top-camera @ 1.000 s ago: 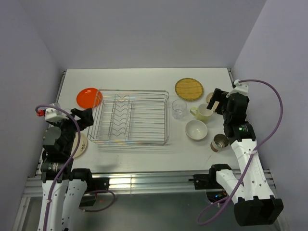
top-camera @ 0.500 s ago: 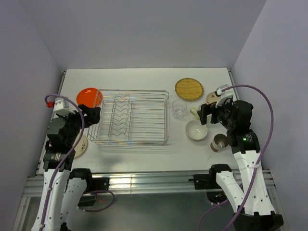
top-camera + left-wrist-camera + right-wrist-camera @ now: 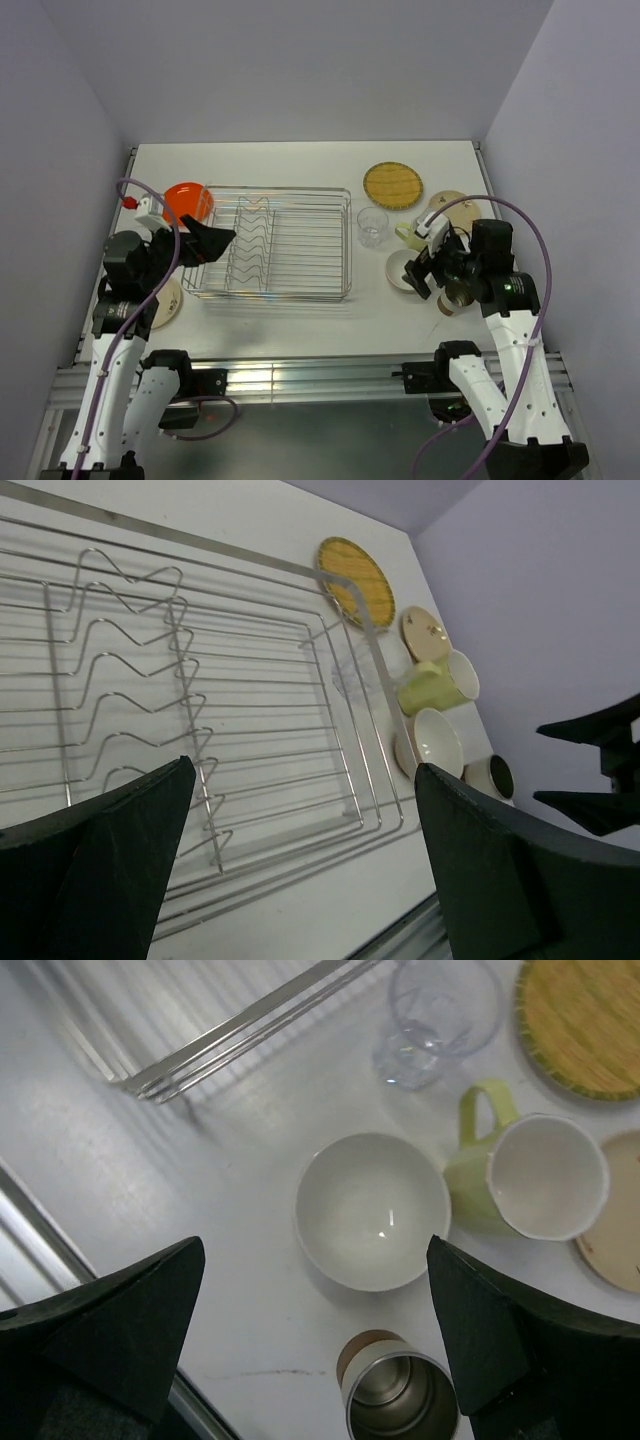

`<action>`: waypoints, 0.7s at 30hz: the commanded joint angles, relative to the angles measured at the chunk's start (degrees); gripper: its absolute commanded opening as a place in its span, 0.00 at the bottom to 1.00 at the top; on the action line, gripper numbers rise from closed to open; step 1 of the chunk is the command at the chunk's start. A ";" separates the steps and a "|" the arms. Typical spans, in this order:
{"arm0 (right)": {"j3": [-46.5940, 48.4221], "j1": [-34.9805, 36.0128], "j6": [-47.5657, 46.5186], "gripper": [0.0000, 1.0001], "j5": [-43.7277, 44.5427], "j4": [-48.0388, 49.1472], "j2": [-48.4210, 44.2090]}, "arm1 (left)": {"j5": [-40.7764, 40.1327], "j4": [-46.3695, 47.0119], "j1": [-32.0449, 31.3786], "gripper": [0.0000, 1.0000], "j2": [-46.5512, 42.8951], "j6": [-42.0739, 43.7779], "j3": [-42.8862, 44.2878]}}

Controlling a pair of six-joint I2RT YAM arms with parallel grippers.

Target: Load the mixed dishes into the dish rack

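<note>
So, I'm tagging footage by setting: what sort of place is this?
Likely a robot test cell: bare lilac walls, a white table with a dish rack, a left arm and right arm bolted at its edge.

The left arm (image 3: 128, 278) hides part of the tan plate (image 3: 170, 300).

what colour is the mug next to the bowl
Pale green outside, white inside; the mug shows best in the right wrist view.

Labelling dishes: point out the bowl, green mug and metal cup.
bowl (image 3: 372, 1212): right wrist view, inside bottom.
green mug (image 3: 545, 1175): right wrist view, white interior.
metal cup (image 3: 392, 1396): right wrist view, inside bottom.
</note>
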 commanded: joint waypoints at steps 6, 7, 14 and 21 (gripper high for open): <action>-5.41 0.36 -29.29 0.97 -8.77 -11.57 2.55 | 4.40 0.24 -2.85 0.98 -4.35 -4.04 -2.33; -7.16 0.80 -29.49 0.96 -7.54 -10.26 2.73 | 4.05 -0.11 -3.12 0.98 -4.26 -4.04 -2.15; -12.27 6.77 -29.76 0.87 4.66 4.24 7.55 | 1.85 -0.38 -6.45 0.96 -2.68 -6.32 -2.50; -17.45 10.73 -29.75 0.81 11.09 14.18 10.46 | -1.57 -0.12 -10.24 0.95 -1.10 -7.47 -2.77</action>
